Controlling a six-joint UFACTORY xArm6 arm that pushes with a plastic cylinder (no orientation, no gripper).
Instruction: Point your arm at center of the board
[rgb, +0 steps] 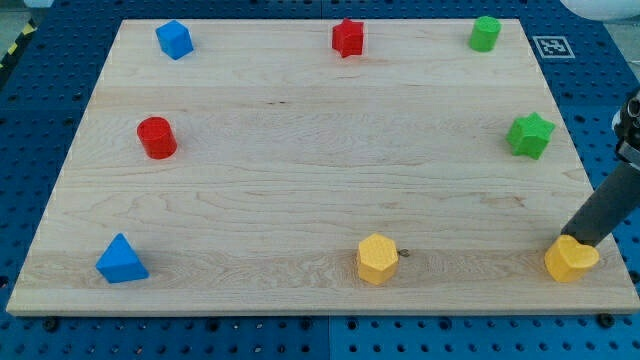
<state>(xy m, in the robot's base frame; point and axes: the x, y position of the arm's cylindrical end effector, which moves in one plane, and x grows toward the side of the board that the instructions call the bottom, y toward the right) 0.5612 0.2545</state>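
Note:
My rod comes in from the view's right edge and my tip (573, 239) rests at the top edge of a yellow heart block (571, 260) in the board's bottom right corner. A yellow hexagon block (377, 259) sits at the bottom middle. A blue triangle block (121, 259) is at the bottom left. A red cylinder (156, 137) is at the left. A blue cube (174, 39), a red star (347, 38) and a green cylinder (485, 33) line the top. A green star (530, 135) is at the right.
The wooden board (320, 170) lies on a blue perforated table. A white marker tag (552, 46) is fixed beyond the board's top right corner.

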